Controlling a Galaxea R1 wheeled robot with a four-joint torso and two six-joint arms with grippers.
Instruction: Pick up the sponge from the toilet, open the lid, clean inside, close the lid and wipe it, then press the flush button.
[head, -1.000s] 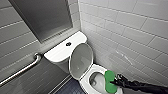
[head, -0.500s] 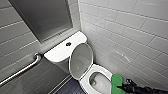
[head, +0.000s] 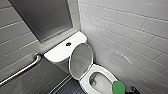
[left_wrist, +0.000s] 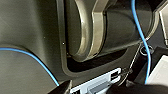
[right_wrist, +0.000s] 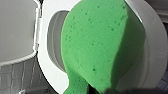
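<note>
We see the sponge, a bright green pad, held above the near right part of the seat of the toilet, just over the edge of the bowl opening. The right gripper comes in dark from the lower right corner, and its fingers are closed on the sponge's lower end. In the right wrist view the sponge stands broad in front of the white seat and the bowl, with the raised lid to one side. The lid is open and stands upright, leaning back against the tank. In the centre of the white tank top sits the flush button, small, dark and round. The toilet stands in a corner of white tiled walls. A metal grab bar runs along the wall to the left of the tank, and a dark grey panel hangs above it. The floor beside the bowl is dark. The left gripper is close against the robot's own dark casing, where a blue cable runs, and it is open.
</note>
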